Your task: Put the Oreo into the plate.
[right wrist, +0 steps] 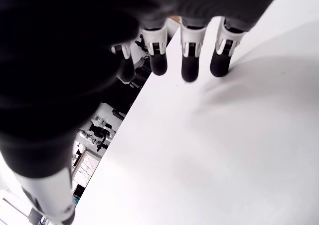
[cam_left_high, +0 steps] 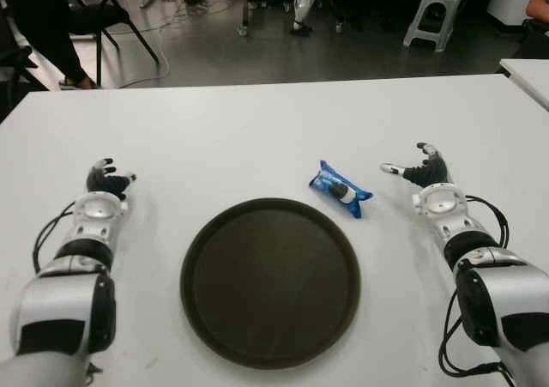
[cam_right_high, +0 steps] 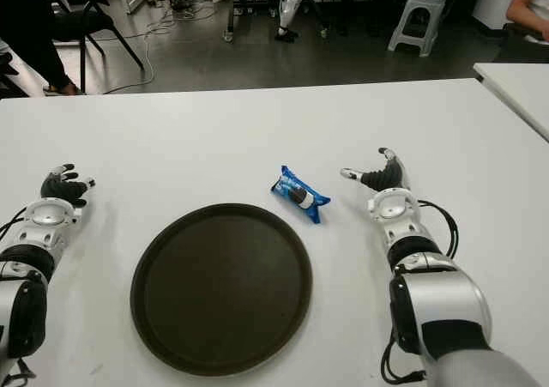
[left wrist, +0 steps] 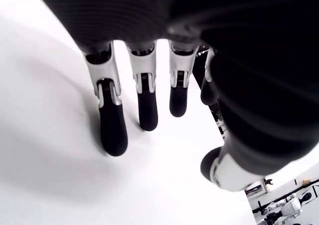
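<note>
Oreo packet lying on white table, just beyond brown plate rim. Right hand sitting near it, fingers spread, empty, best placed for grasping. Left hand idling beside plate's left, fingers relaxed.

Grey floor — stool, chair behind white table.

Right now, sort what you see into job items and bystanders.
Job: Oreo pack, on the table beside the plate; right hand, open, nearest the pack.
Bystanders: left hand, open, left of the plate; stool; chair; second table.
</note>
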Action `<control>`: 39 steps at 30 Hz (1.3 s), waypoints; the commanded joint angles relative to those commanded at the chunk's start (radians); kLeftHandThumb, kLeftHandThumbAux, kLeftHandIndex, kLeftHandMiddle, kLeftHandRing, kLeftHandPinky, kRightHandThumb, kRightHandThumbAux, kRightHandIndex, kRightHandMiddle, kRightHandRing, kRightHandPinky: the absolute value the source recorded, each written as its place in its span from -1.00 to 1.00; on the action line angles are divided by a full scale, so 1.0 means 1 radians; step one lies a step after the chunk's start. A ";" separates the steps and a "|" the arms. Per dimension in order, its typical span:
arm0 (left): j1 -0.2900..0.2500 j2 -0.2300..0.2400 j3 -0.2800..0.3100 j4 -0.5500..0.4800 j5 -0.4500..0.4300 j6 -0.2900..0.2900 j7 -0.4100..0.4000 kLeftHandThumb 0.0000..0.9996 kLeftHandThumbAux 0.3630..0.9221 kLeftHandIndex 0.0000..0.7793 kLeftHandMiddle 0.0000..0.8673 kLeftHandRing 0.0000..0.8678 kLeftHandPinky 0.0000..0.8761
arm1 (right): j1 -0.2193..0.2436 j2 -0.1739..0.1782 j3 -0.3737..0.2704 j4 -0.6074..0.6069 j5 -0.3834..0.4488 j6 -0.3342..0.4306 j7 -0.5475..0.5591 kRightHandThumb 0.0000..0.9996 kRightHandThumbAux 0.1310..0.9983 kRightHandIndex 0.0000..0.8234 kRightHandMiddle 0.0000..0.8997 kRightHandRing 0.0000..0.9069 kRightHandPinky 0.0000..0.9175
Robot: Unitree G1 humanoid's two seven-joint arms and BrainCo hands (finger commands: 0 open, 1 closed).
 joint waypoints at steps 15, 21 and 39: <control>0.002 0.001 0.000 0.000 -0.001 -0.002 -0.003 -0.55 0.43 -0.75 -0.65 -0.61 -0.65 | 0.005 0.001 0.001 -0.002 0.003 -0.016 -0.005 -1.00 0.39 -0.84 -0.84 -0.81 -0.81; 0.002 0.001 -0.003 0.000 0.003 0.000 0.002 -0.57 0.43 -0.76 -0.68 -0.63 -0.68 | 0.003 0.002 -0.006 -0.002 0.008 -0.014 0.000 -1.00 0.37 -0.82 -0.82 -0.79 -0.77; 0.001 0.000 -0.009 0.000 0.008 0.001 0.008 -0.50 0.42 -0.75 -0.66 -0.61 -0.61 | 0.002 -0.001 0.001 -0.003 0.002 -0.014 0.016 -1.00 0.34 -0.84 -0.82 -0.78 -0.76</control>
